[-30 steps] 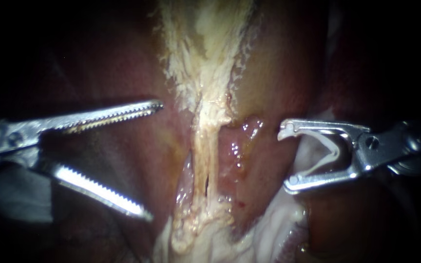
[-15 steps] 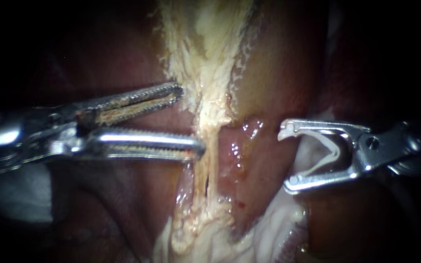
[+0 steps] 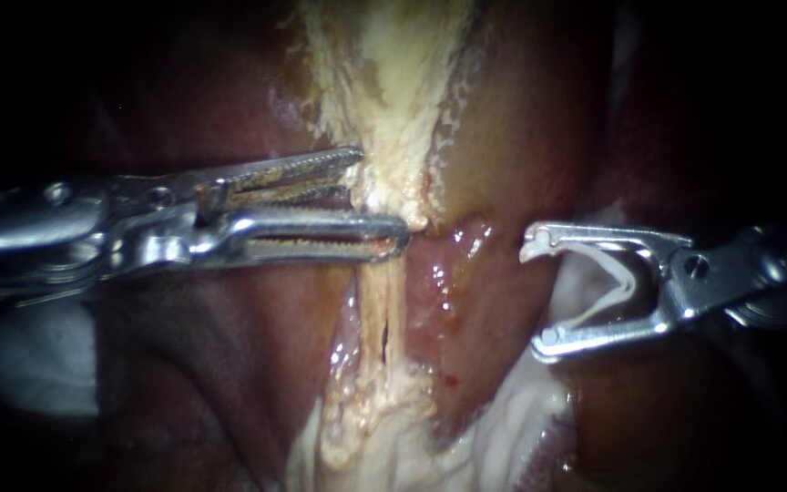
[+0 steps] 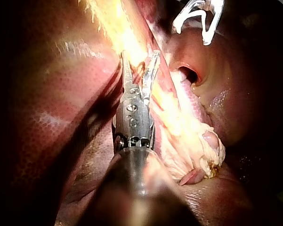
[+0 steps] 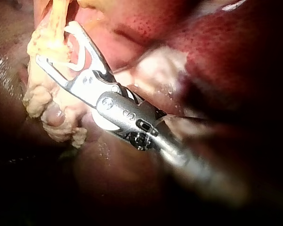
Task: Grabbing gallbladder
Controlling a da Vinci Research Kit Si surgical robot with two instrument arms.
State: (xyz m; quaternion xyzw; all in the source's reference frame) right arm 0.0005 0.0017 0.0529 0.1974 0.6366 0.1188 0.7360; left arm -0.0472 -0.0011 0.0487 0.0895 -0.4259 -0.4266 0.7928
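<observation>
1. Left instrument comes in from the left edge, its shaft nearly level and its pincer at centre frame.
2. Left pincer is partly spread, with a narrow gap between the jaws. The upper jaw tip sits at the left edge of the pale tissue. The lower jaw lies across the front of it, its tip just past the right edge. Tissue sits in the gap, but I see no firm pinch from both sides.
3. Gallbladder is the pale, ragged yellow-white tissue at top centre. It narrows into a strand that runs down to bottom centre. The left pincer is at the spot where it narrows.
4. Left wrist view agrees: one jaw on either side of the pale band, gap visible.
5. Right instrument comes in from the right edge, mid height. Its pincer stands wide apart and carries a white clip, which is V-shaped with one arm seated along each jaw and its mouth facing left.
6. The right tips are well apart from the strand, with wet pink tissue between them.
7. Liver is the dark red tissue on both sides of the pale band.
</observation>
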